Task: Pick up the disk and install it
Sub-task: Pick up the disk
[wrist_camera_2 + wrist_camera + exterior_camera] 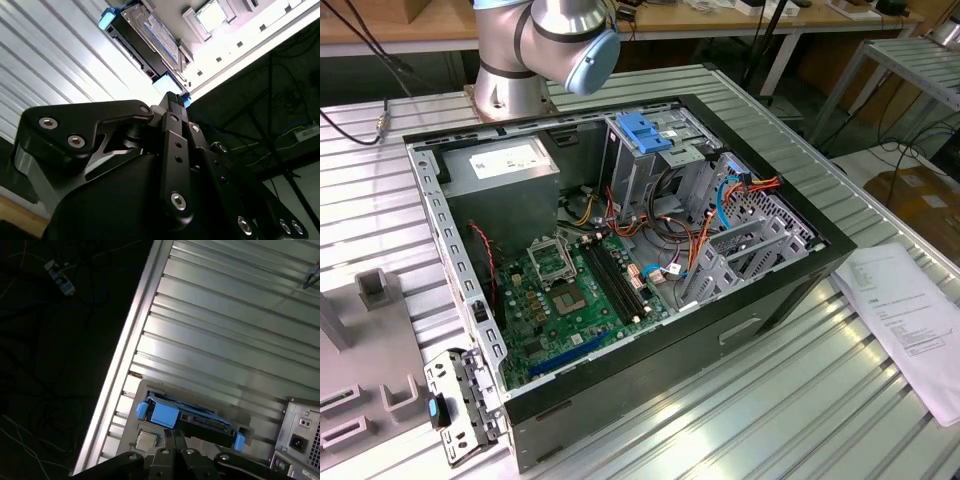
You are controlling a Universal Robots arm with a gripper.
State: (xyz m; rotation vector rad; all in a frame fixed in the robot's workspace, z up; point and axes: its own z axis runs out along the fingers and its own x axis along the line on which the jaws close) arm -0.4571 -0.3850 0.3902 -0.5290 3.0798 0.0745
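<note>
Exterior view: looks down on an open computer case [720,340] lying on a ribbed metal table [770,420]. Shows a green motherboard [570,290], a blue latch [642,130] atop the drive cage, a grey power supply [505,170], and the robot arm [550,40] behind the case.

First wrist view: finds the disk [202,424] standing on edge in a grey holder [150,388] near the table's edge, beside the case's rear panel. Places the black gripper [175,432] just beside the disk's light-blue rail, tips drawn together and gripping nothing.

Second wrist view: looks past the gripper [172,97] to the disk [150,35], label visible. Cannot tell whether tip and rail touch.
</note>
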